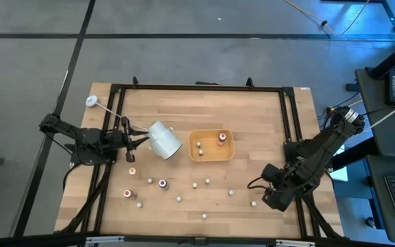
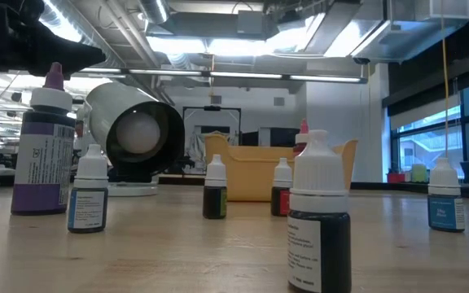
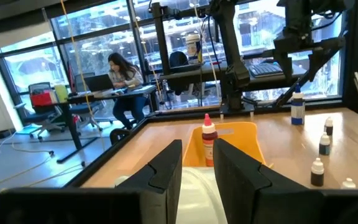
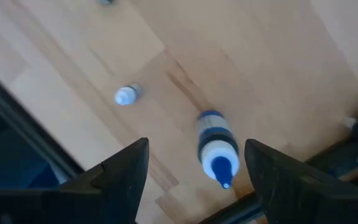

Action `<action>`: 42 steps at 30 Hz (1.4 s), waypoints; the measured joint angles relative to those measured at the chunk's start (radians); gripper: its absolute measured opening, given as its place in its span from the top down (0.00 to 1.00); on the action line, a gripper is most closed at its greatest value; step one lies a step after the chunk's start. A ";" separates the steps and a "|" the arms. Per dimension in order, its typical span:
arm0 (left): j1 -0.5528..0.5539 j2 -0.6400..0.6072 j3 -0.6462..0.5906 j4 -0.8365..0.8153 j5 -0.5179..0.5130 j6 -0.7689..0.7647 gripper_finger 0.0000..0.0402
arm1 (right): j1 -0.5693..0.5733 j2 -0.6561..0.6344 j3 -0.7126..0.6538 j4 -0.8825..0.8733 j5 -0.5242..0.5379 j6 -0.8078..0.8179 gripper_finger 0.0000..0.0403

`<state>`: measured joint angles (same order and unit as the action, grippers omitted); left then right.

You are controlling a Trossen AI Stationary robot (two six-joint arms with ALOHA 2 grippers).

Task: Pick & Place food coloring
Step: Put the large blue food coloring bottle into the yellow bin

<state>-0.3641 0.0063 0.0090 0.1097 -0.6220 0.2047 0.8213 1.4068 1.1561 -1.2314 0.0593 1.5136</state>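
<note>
Several tiny food coloring bottles (image 1: 162,183) stand scattered on the near half of the wooden table, and a few stand in the orange tray (image 1: 212,155). A white lamp head hangs tilted left of the tray, its mouth (image 2: 139,134) turned toward the near edge, with my left gripper (image 1: 137,138) part open beside it. My right gripper (image 4: 197,171) hangs open at the near right, pointing down. A blue-tipped bottle (image 4: 217,148) stands on the table below the gap between its fingers, untouched. My left gripper is empty by the white lamp head's closed end (image 1: 151,134), coming level from the table's left. Its two fingers (image 3: 166,174) stand close together with nothing between them. The lamp head is held up by its own arm.
A black frame (image 1: 290,130) borders the table on all sides. Other bottles stand near the blue-tipped one, such as a white-capped one (image 4: 126,94). In the low view, bottles (image 2: 319,220) crowd the near edge. A person sits at a desk beyond the table (image 3: 122,71).
</note>
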 joint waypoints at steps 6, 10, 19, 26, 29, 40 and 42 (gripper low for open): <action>0.000 0.000 0.000 0.000 0.000 0.000 0.78 | 0.022 0.020 -0.001 -0.031 -0.008 0.063 0.35; 0.000 0.000 0.000 0.000 0.000 0.000 0.78 | 0.035 0.021 -0.002 -0.031 -0.008 0.080 0.35; 0.000 0.000 0.000 0.000 0.001 0.000 0.78 | 0.038 0.022 -0.117 0.107 -0.053 0.075 0.35; 0.000 0.000 0.000 0.000 0.001 0.000 0.78 | 0.041 0.021 -0.180 0.165 -0.095 0.080 0.35; 0.000 0.000 0.000 0.000 0.001 0.000 0.78 | 0.041 0.021 -0.181 0.170 -0.096 0.080 0.36; 0.000 0.000 0.000 0.000 0.001 0.000 0.78 | 0.041 0.021 -0.177 0.165 -0.096 0.076 0.67; 0.000 0.000 0.000 0.000 0.001 0.000 0.78 | 0.041 0.020 -0.177 0.162 -0.097 0.076 0.70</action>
<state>-0.3641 0.0063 0.0091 0.1093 -0.6209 0.2047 0.8619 1.4273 0.9791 -1.0695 -0.0380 1.5894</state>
